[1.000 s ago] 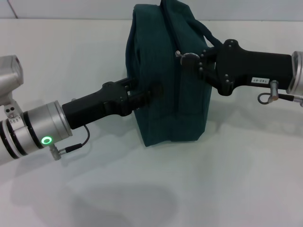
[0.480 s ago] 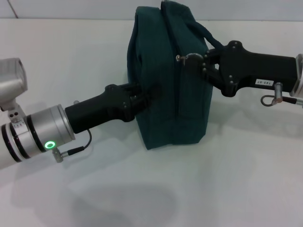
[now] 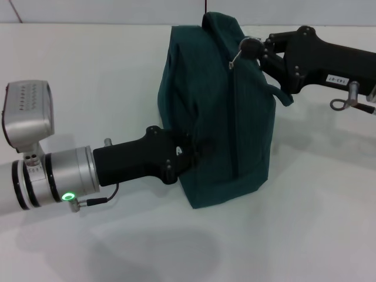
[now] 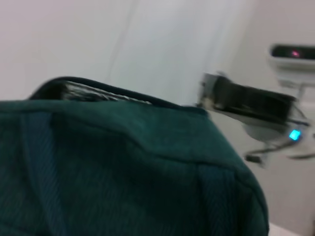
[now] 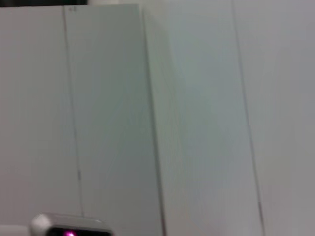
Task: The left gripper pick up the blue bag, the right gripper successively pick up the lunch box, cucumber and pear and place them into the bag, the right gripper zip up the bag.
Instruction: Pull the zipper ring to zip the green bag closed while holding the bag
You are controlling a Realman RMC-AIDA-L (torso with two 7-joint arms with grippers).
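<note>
The blue bag (image 3: 220, 123) is matt woven cloth with a ribbed weave, and a strip of shiny foil lining (image 4: 93, 92) shows at its edge. The left gripper (image 3: 197, 147) is matt black plastic behind a brushed metal wrist (image 3: 67, 176). The right gripper (image 3: 252, 48) looks matt black too. The table (image 3: 305, 235) is smooth, matt white.

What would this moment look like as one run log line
stage: zipping | left gripper: clamped on blue bag side, holding it upright | right gripper: on zip pull near bag top | table: white
</note>
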